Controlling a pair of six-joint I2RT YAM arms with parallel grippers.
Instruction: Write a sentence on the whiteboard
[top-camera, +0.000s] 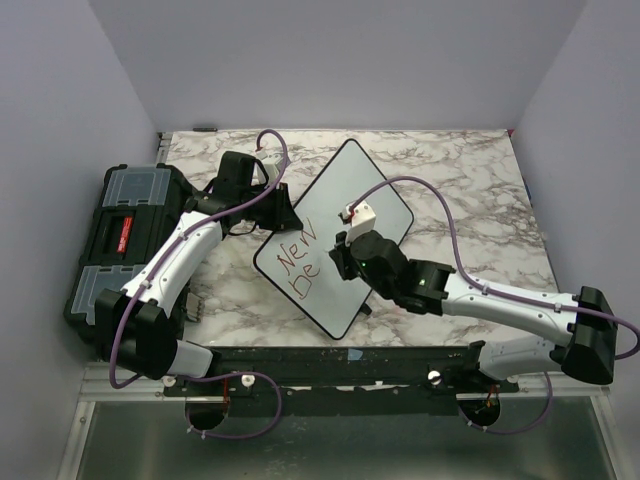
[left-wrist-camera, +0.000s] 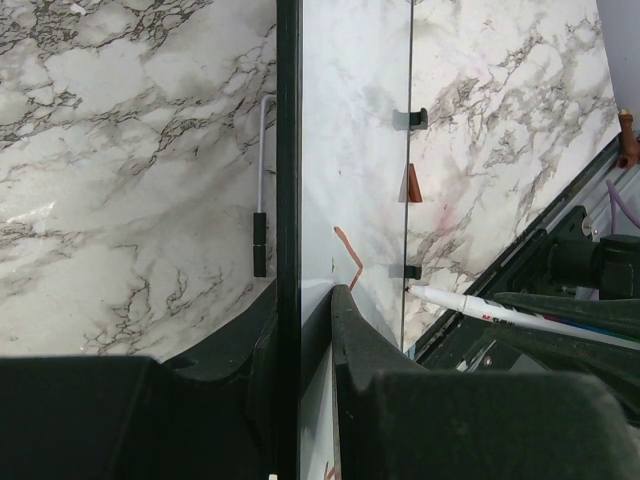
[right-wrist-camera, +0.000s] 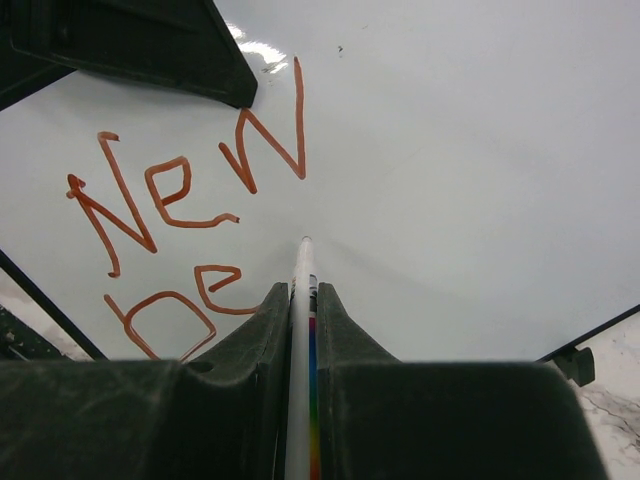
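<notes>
1. A marble-patterned table (top-camera: 480, 190) is seen from above, enclosed by plain pale walls, with both arm bases bolted along its near edge.
2. The whiteboard (top-camera: 365, 185) is set diagonally on the table between the two grippers. One of its long edges lies at the left gripper, and its white face spreads beneath the right gripper.
3. The sentence (top-camera: 300, 262) is written in red on the near part of the board. "New" can be read on the upper line and "Be" on the line below it.
4. In the right wrist view, the lettering (right-wrist-camera: 180, 200) is placed ahead of the right gripper (right-wrist-camera: 302, 292) and to its left, with "Be" just beside the fingertips.
5. The right gripper is clamped on a white marker (right-wrist-camera: 303, 262), which is pinched between the two fingers and points forward at the board (right-wrist-camera: 450, 150).
6. The marker tip is seen at the board face just past "Be". Whether it touches cannot be told.
7. The left gripper (left-wrist-camera: 300, 310) is closed on the black frame of the board (left-wrist-camera: 350, 150), with one finger on each side of the edge.
8. From the left wrist, a red stroke (left-wrist-camera: 350, 260) is seen just ahead of the fingers, and the marker (left-wrist-camera: 470, 303) is seen to their right.
9. A thin white rod with a black end (left-wrist-camera: 260, 200) lies on the marble, just left of the gripped edge.
10. A black toolbox (top-camera: 125, 230) stands on the outer side of the left arm, well apart from the board.
</notes>
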